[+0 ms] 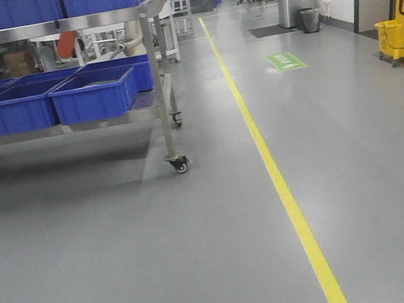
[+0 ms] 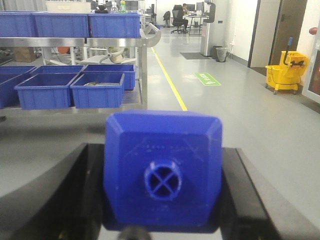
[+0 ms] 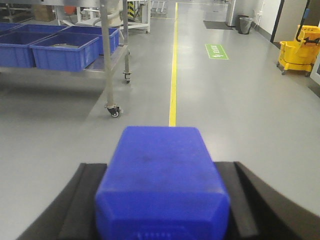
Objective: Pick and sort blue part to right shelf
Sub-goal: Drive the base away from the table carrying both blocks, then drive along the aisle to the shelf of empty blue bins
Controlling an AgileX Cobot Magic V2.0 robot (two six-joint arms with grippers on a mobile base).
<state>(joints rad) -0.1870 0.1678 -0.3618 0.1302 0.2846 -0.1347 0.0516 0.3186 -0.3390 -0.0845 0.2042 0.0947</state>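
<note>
Gripping round-capped blue plastic block (image 2: 162, 170) in left gripper (image 2: 162, 202), another blue block (image 3: 162, 185) in right gripper (image 3: 164, 212); carrying toward stainless-steel blue-bin rack (image 1: 68, 128); needing closer approach.

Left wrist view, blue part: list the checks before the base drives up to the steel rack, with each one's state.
1. The left gripper shut on the blue part: ok.
2. The right gripper shut on its blue block: ok.
3. The steel rack in sight, ahead to the left: ok.
4. The floor up to the rack bare: ok.
5. Room in the nearest blue bin: cannot tell.
6. The yellow mop bucket off the path, far right: ok.
</note>
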